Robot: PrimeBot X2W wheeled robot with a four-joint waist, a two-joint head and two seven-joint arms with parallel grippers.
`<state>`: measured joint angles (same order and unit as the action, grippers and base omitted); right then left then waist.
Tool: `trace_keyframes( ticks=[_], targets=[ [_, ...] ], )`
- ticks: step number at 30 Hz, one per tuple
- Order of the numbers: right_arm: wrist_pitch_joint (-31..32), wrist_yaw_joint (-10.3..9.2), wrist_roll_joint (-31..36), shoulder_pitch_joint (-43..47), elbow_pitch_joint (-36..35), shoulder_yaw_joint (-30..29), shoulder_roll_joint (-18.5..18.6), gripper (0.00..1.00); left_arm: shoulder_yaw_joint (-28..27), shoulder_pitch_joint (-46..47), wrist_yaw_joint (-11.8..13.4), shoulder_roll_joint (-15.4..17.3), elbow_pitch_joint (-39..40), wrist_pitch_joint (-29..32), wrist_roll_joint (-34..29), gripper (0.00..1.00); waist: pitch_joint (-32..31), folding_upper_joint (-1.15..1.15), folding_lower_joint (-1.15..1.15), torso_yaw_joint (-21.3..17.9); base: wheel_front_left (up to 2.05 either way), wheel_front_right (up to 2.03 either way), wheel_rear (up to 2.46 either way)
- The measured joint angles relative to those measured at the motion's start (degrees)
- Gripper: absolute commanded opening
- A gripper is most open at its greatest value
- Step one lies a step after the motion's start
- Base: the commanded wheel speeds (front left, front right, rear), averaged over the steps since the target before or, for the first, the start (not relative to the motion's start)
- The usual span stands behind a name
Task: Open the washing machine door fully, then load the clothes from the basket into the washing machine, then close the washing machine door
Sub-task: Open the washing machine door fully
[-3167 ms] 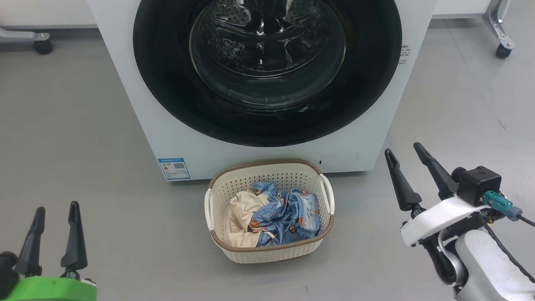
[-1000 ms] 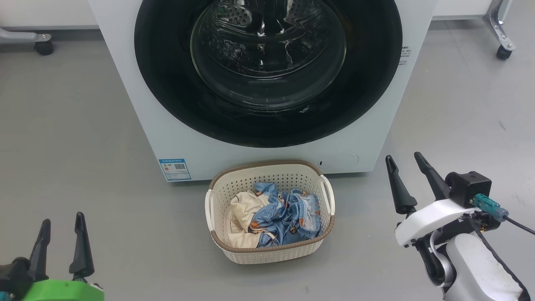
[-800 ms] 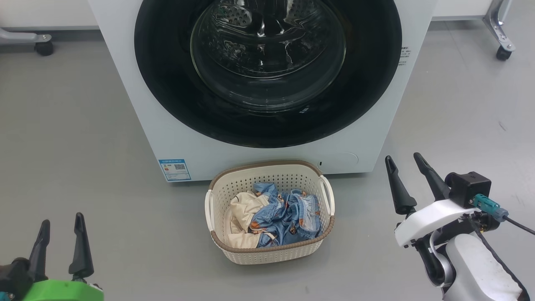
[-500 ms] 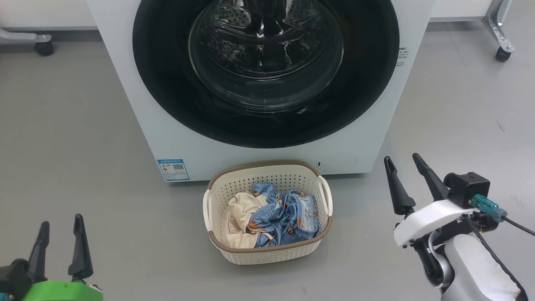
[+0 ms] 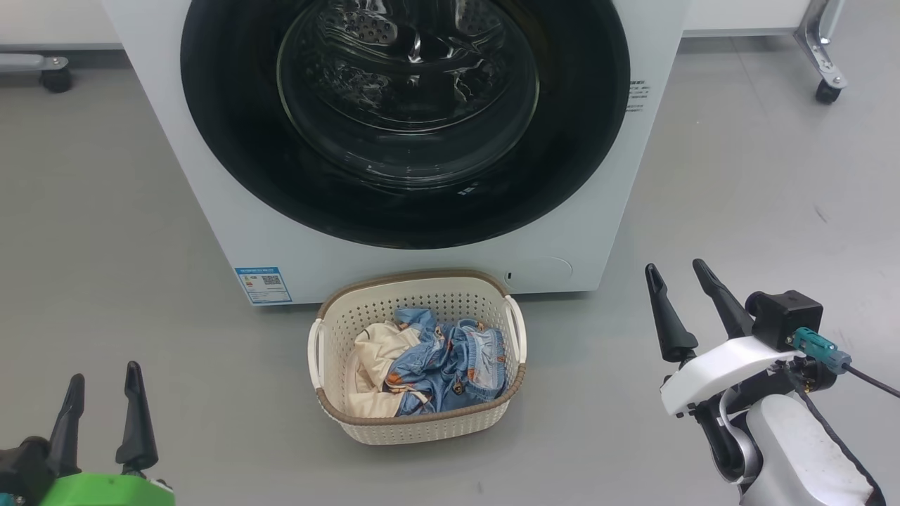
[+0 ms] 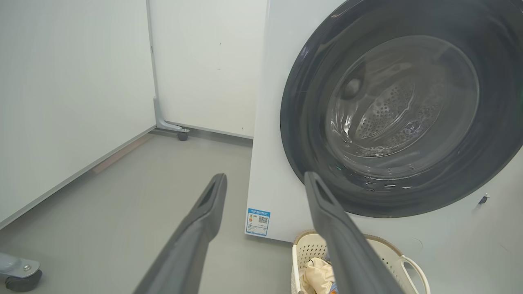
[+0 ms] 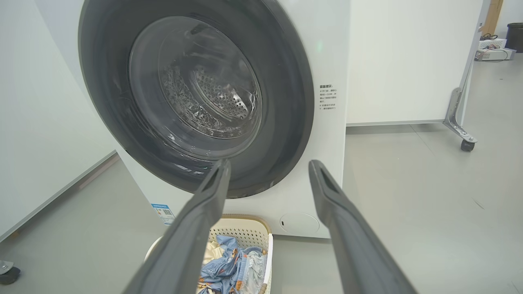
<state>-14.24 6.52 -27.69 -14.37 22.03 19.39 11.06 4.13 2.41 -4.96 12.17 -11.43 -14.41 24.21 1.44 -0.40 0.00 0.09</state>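
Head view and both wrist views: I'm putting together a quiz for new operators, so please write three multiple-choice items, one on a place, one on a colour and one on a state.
1. Where is the basket?
A. on top of the machine
B. on the floor in front of the washing machine
C. inside the drum

2. What colour is the wide rim of the washing machine door?
A. white
B. green
C. black

3. What state is that door in?
A. shut
B. half open
C. fully open

Answers:
1. B, it stands on the grey floor below the door.
2. C, the rim is glossy black.
3. A, the rim lies flush on the white front in both wrist views.
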Motion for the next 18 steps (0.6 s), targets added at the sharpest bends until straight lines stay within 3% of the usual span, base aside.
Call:
trace_keyframes(
  ticks=[18],
  targets=[
    [0.0,0.08,0.6,0.0,0.4,-0.4,-0.2,1.00,-0.3,0.0,-0.5,-1.1,-0.1,0.0,-0.1,1.00,0.1,0.00,0.00,0.2,0.89,0.89,-1.78]
  ],
)
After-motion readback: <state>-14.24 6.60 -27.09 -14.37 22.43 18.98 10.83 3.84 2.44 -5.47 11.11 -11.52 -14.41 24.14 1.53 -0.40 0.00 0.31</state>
